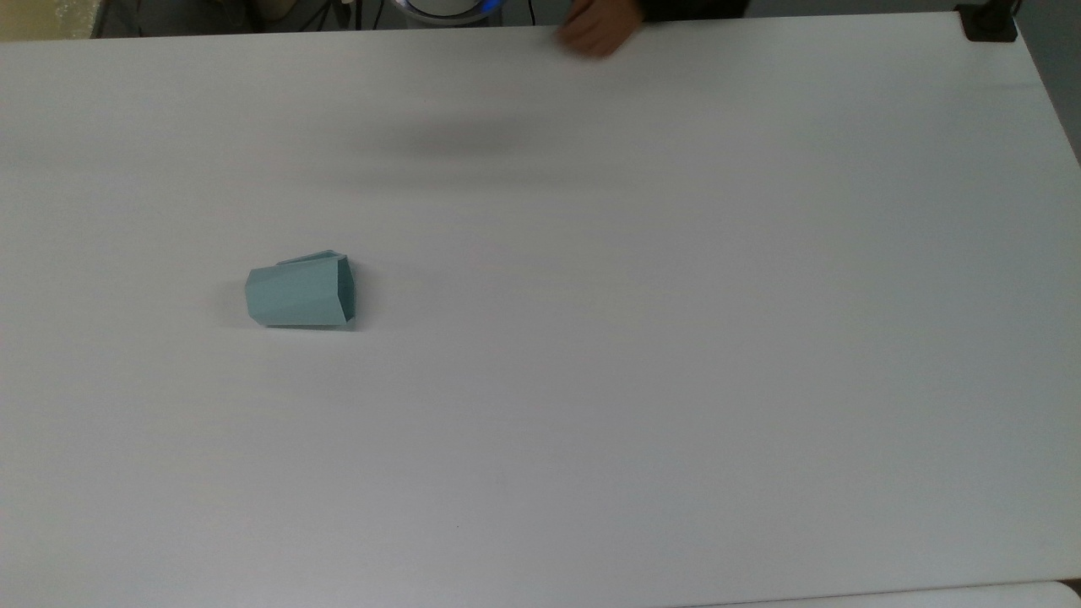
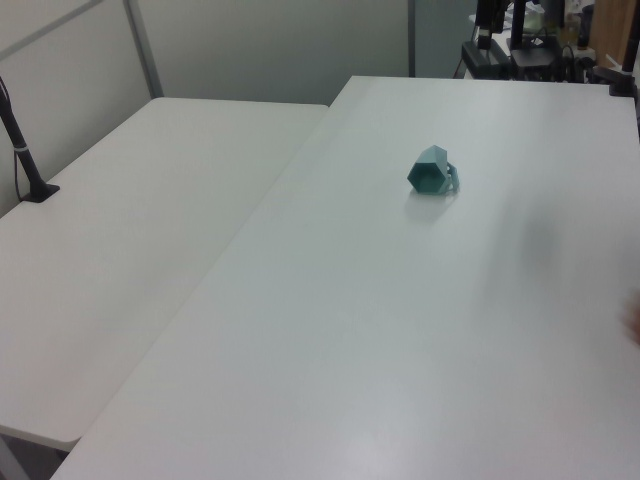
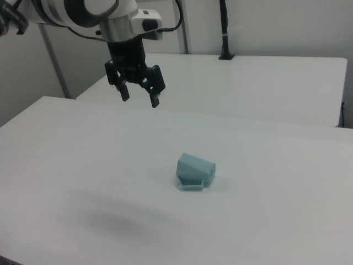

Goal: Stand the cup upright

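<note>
The cup [image 1: 301, 294] lies on its side on the white table [image 1: 642, 355], long axis running across the top view, its open hexagonal mouth facing the top view's right and its narrower base the top view's left. The left view looks straight into that mouth, with the small tab down beside the rim. In the right view the gripper [image 3: 139, 91] hangs in the air, fingers spread and holding nothing, well apart from the cup, up toward the right view's left. A person's hand [image 1: 598, 30] rests at the table's far edge.

Pale teal faceted cup [image 1: 300, 293] on its side, mouth toward the top view's right.
</note>
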`<state>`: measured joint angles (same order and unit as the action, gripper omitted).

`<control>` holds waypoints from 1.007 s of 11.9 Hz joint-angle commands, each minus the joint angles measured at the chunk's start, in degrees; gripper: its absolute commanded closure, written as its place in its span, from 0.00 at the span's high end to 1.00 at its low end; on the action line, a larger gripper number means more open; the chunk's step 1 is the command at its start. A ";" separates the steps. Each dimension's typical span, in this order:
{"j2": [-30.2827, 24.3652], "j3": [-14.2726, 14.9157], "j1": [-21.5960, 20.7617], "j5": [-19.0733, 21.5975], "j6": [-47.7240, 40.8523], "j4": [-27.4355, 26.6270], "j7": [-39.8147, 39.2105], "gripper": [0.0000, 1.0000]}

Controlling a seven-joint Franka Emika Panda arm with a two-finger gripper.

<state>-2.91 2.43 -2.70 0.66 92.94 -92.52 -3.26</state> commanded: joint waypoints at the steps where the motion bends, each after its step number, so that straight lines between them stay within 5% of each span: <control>1: -0.51 0.12 -1.86 -2.83 0.42 -0.73 -2.61 1.00; 9: -0.34 0.03 -1.87 -0.93 0.66 -0.03 -1.49 1.00; 12: 0.45 -1.11 -4.57 -3.45 2.24 0.24 8.76 1.00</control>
<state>-2.89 2.09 -4.08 -0.33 92.97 -92.41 -3.20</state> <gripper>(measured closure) 0.000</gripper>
